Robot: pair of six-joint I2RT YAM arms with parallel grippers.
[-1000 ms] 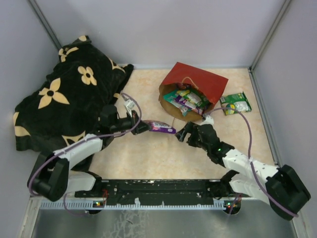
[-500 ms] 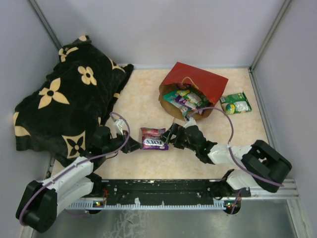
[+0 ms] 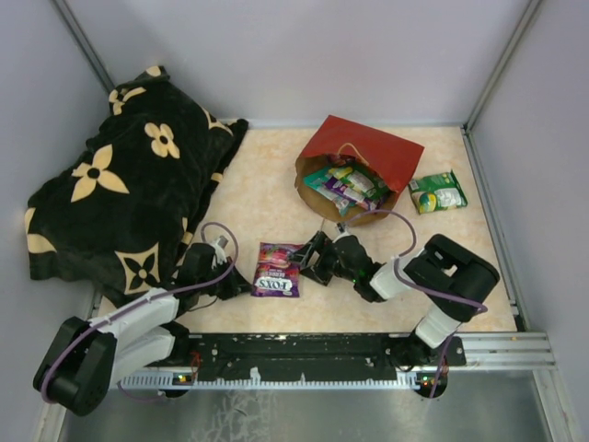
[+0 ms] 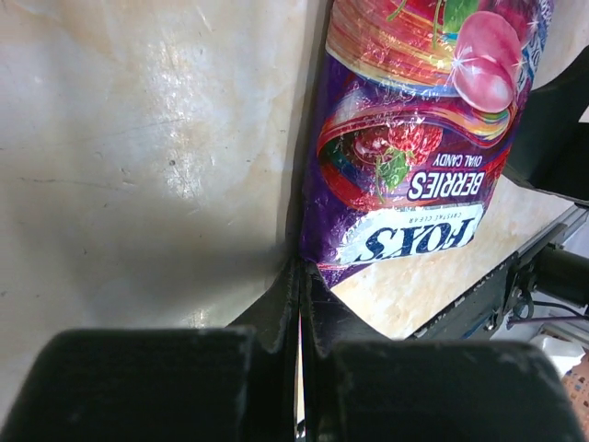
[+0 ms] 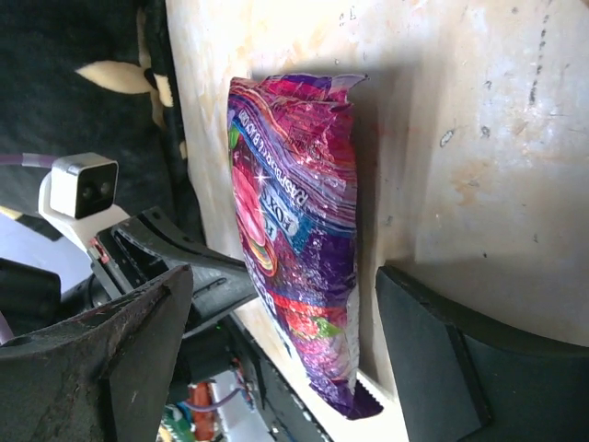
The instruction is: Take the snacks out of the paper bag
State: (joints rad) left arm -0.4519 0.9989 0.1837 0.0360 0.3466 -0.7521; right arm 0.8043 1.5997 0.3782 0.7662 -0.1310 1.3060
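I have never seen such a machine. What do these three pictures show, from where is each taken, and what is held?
These are two robot arms, each ending in a two-finger gripper. One picture looks down from above; the other two come from wrist cameras. On the beige table lie a black flower-patterned blanket, a red paper bag with snack packets inside, and a green snack packet beside it. The left gripper is shut on the edge of a shiny purple candy packet. The right gripper stands open at the packet's other side, not gripping it.
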